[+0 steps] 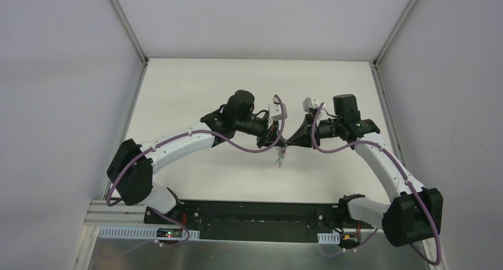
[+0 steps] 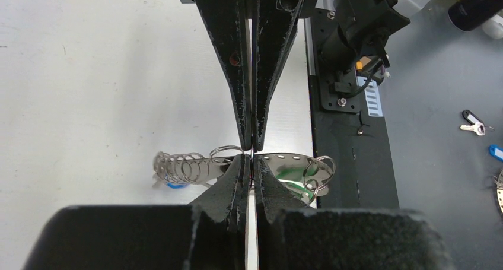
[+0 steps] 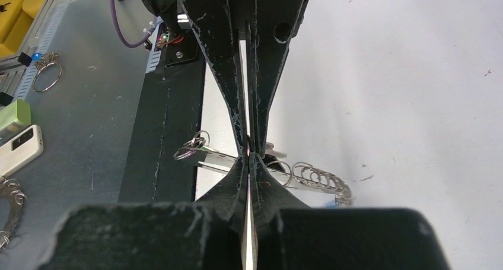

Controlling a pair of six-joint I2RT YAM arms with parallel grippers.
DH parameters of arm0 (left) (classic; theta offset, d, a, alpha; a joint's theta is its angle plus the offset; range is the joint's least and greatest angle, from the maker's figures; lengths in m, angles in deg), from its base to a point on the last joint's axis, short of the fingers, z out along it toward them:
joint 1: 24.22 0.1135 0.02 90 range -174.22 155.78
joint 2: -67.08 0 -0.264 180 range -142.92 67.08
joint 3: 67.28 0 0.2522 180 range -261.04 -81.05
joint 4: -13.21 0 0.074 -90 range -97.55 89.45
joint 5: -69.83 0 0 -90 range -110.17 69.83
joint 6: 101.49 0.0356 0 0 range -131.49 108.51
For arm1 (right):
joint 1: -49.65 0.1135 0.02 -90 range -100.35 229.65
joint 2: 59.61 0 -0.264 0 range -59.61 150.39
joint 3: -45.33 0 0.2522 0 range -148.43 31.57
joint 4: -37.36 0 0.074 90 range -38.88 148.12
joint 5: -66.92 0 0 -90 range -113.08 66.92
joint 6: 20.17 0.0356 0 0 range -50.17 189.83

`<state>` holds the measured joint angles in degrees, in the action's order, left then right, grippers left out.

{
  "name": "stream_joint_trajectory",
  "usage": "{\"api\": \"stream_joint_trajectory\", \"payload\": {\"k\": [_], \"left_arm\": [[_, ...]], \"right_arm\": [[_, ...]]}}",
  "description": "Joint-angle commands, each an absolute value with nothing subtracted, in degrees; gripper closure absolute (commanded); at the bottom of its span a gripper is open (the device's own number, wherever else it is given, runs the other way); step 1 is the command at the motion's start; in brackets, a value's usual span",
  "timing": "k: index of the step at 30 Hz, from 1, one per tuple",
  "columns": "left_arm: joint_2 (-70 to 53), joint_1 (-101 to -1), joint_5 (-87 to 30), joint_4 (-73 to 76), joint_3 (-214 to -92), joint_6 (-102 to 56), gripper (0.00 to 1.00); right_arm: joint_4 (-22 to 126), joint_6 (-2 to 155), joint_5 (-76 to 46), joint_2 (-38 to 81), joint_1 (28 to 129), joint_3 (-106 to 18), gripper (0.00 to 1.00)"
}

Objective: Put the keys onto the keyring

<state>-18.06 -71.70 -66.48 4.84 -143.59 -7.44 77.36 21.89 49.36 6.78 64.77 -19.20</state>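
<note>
Over the middle of the white table [image 1: 196, 104], my left gripper [image 1: 279, 142] and right gripper [image 1: 290, 143] meet tip to tip. Both are shut on the keyring [image 2: 285, 161], a silvery perforated strap hanging between them. A row of several metal rings [image 2: 178, 166] sits at one end and a small ring cluster [image 2: 317, 175] at the other. In the left wrist view my left gripper [image 2: 252, 162] pinches the strap from below, and the right arm's fingers [image 2: 237, 92] come down from above. A green key [image 1: 279, 159] dangles under the grippers. A blue piece [image 2: 176, 186] shows beneath the ring row.
The black base plate [image 2: 344, 139] lies just beyond the table's near edge. On the grey bench past it are a black-headed key [image 2: 473, 126], a blue head [image 2: 497, 153], a ring with a blue tag [image 3: 46, 74] and two small boxes [image 3: 18, 133]. Walls enclose the table.
</note>
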Motion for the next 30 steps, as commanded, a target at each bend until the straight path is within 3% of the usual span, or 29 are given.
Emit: {"api": "stream_joint_trajectory", "payload": {"k": [1,5,16,23,30], "left_arm": [[-14.7,-70.7,-67.8,0.5,-146.5,-6.2,1.00],[-15.0,-70.7,-65.0,-7.7,-149.8,-3.0,1.00],[-14.3,-70.9,-62.4,-17.1,-153.9,1.7,1.00],[-14.8,-70.9,-62.9,-16.9,-154.6,-0.1,1.00],[-15.6,-70.9,-63.3,-14.9,-154.8,-2.7,1.00]], "right_arm": [[75.4,21.6,49.3,5.9,64.3,-18.8,1.00],[74.3,22.6,47.3,5.8,64.5,-18.2,1.00],[69.4,30.6,45.4,6.3,66.9,-19.5,0.62],[68.1,32.3,46.2,7.2,68.5,-20.5,0.60],[61.8,37.6,47.5,8.7,70.0,-19.0,0.65]]}}
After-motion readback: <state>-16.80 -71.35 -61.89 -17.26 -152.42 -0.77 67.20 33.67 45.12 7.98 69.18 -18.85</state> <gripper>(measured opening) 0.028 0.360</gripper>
